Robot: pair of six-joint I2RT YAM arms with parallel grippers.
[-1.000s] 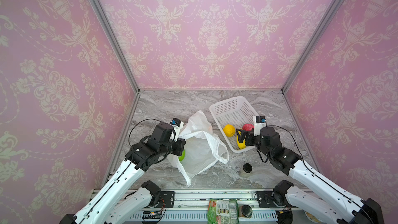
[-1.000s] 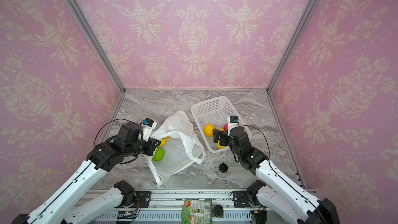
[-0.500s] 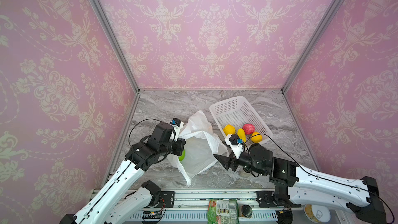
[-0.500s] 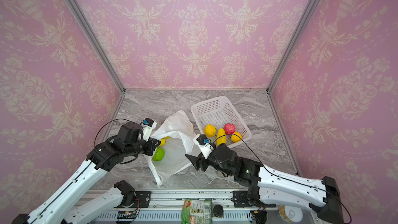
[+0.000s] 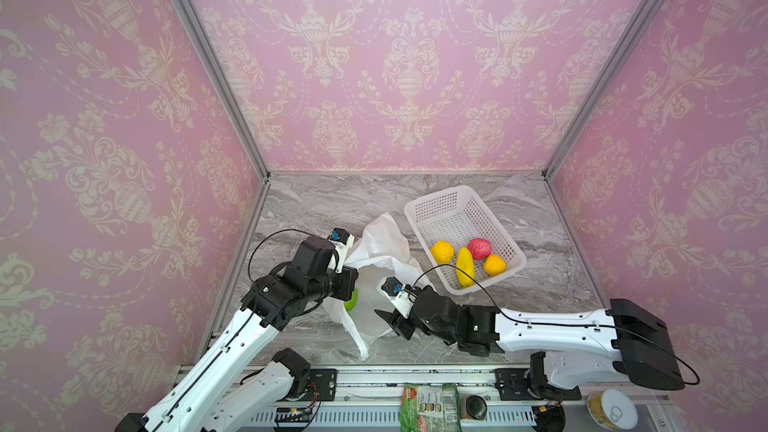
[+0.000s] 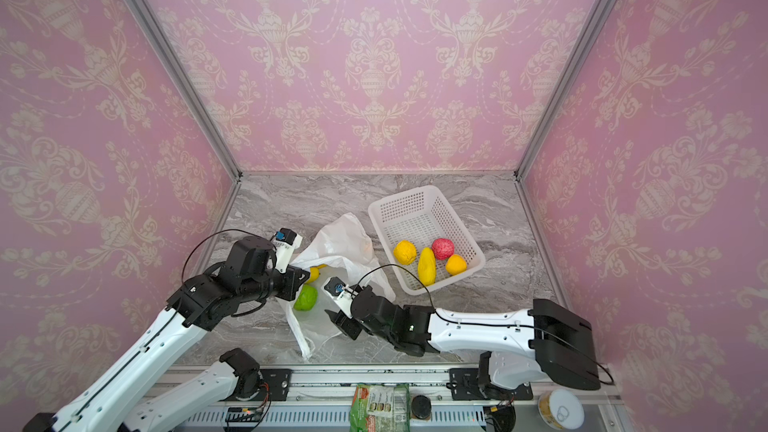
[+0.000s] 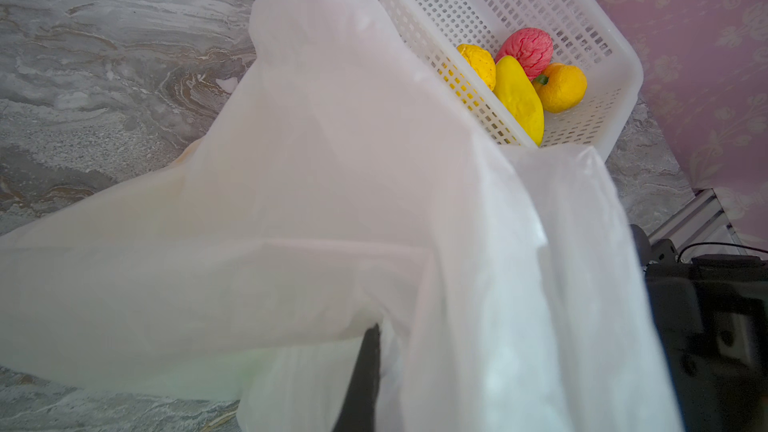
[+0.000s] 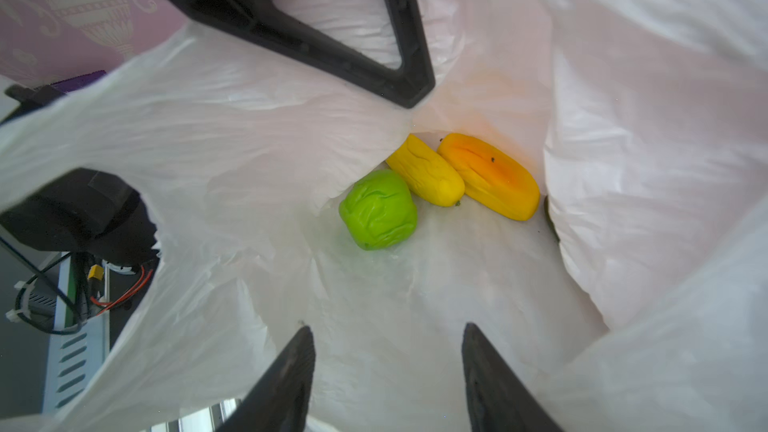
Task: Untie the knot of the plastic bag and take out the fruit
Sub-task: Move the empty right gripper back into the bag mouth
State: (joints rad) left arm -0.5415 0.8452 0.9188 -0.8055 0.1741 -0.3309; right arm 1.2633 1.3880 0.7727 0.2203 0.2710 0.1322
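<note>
right wrist view: interior of the plastic bag, its mouth wide and no knot to be seen in any view, so the untying is judged done. right claw hangs just inside the mouth, fingers apart and empty, aimed at three toy fruits on the bag's floor: a green fruit, touching it an elongated yellow fruit, and against that an orange-yellow fruit; a dark sliver past the last is too hidden to name. left claw, seen in both top views at the bag's left side, is pressed together on a pinch of the rim, holding the mouth up. white perforated basket stands on the marble tabletop just right of the bag and holds four pieces: a round yellow fruit, a long yellow fruit, a pink-red fruit and an orange fruit. progress, as judged: about half the fruit is out; at least three pieces are left to lift, the green fruit lying nearest the parted fingers.
</note>
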